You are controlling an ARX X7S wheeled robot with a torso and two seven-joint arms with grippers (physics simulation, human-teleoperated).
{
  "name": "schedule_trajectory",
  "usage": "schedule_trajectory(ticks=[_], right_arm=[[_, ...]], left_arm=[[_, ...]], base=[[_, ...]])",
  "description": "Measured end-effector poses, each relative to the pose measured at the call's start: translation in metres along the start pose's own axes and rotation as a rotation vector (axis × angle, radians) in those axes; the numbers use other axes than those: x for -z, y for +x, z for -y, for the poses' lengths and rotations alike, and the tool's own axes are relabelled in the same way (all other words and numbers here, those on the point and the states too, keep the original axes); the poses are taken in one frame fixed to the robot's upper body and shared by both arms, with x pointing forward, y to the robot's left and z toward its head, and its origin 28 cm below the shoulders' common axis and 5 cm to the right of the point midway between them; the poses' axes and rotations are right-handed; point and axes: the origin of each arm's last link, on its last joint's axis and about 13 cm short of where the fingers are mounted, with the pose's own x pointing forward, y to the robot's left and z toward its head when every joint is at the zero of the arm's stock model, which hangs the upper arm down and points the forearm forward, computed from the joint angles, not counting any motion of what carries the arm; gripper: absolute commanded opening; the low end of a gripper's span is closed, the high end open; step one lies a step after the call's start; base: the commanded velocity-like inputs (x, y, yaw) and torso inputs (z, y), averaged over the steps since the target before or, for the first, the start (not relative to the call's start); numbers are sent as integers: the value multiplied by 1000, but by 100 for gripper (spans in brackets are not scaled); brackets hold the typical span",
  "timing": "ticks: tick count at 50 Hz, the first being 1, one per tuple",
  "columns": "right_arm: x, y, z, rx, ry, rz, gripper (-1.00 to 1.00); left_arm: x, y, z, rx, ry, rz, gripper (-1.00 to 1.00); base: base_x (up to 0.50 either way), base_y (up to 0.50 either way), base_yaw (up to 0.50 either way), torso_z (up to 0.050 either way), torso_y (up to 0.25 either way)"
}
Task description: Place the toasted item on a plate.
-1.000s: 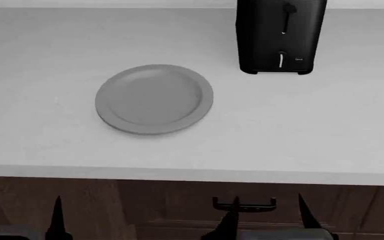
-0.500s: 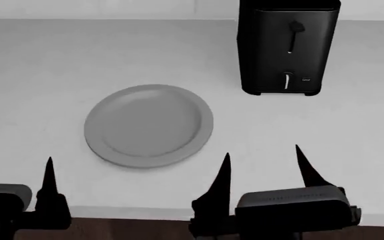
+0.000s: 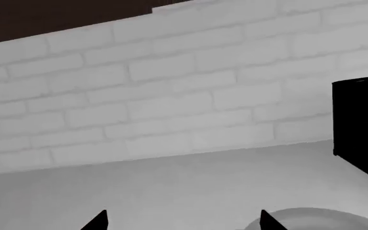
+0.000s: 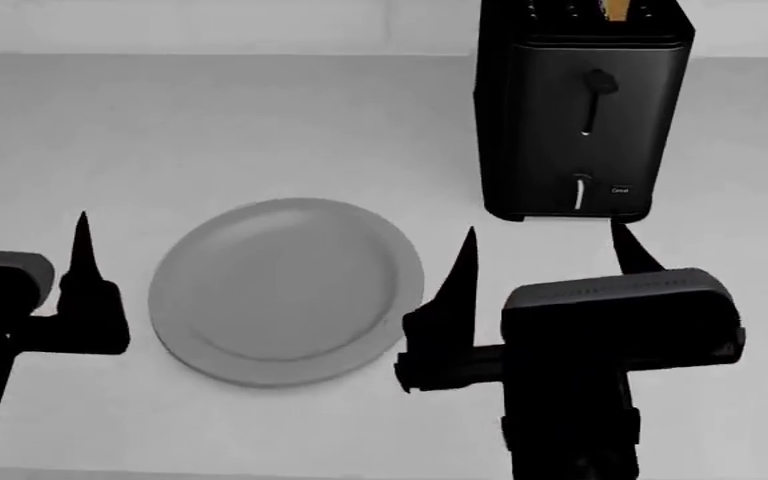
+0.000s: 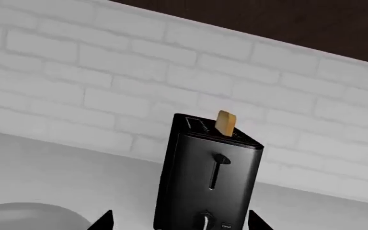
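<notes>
The toast (image 4: 614, 9) stands upright in the right slot of the black toaster (image 4: 584, 110); only its golden top edge shows. In the right wrist view the toast (image 5: 225, 122) sticks up out of the toaster (image 5: 210, 177). The light-grey plate (image 4: 288, 290) lies empty on the counter, left of the toaster. My right gripper (image 4: 544, 240) is open and empty, just in front of the toaster's face; it also shows in the right wrist view (image 5: 180, 213). My left gripper (image 4: 11, 228) is open and empty at the plate's left; its wrist view (image 3: 184, 213) shows the plate's edge (image 3: 318, 218).
The pale counter (image 4: 224, 120) runs back to a white brick wall (image 3: 171, 96). The toaster's side (image 3: 363, 124) shows in the left wrist view. The counter's front edge lies at the bottom of the head view.
Both grippers have moved up and forward over the counter, toward the plate and toaster. The head view has shifted, so the toaster's top and the toast now show.
</notes>
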Motion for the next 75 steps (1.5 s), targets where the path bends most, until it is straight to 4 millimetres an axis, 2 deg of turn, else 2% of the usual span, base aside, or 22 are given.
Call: schedule_trajectory(ticks=[14,24,35,47,67,75], right_arm=[[-30,29,10,-1,-3,22,100],[-51,47,18,-10,-7,13,100],[-71,76,31,-27,6,-37,100],[-77,98,42,-21,18,-79,100],[-75,106,41,-54,19,-123,100],[-70,109,38,-78,26,-144,100]], left_arm=[[-33,26,-7,-31,3,40,100],[-59,45,-10,-38,8,52,100],[-87,73,-17,-29,3,18,100],[-91,83,-22,-25,-1,-20,100],[-84,81,-26,-24,-5,-41,100],[-82,80,-26,-22,-4,-43,100]], base=[[485,-107,0,50,39],[12,0,0,50,39],[113,-62,0,50,39],[249,-138,0,50,39],[106,-83,0,50,39],[499,-113,0,50,40]])
